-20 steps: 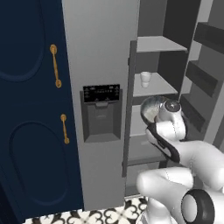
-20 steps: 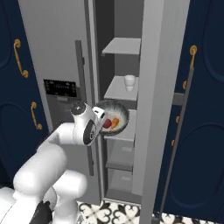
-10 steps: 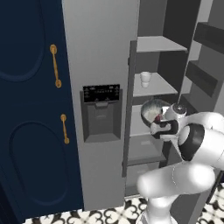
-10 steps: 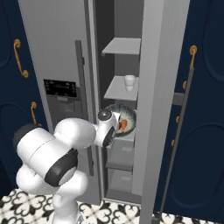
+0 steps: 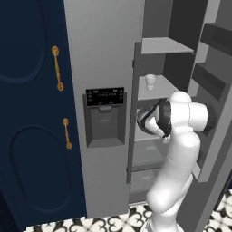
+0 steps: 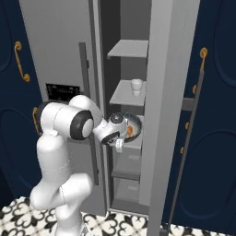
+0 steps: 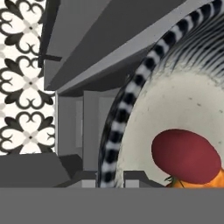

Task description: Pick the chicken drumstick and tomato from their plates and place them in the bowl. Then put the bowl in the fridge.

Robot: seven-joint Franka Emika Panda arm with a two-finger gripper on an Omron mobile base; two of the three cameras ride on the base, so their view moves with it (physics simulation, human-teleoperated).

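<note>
Bowl, mouth up over a fridge shelf, carries the tomato; pincer grip unclear.

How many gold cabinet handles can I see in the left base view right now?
2. Both sit on the navy cabinet left of the fridge: the upper handle near the door's top half, the lower handle below it. Others may lie outside this view.

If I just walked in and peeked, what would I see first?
The big white robot arm reaching into the open grey fridge, its hand at the bowl by a middle shelf. Inside the bowl sits a round red tomato with something orange, likely the chicken drumstick, beside it. A little white cup stands on the shelf above.
</note>
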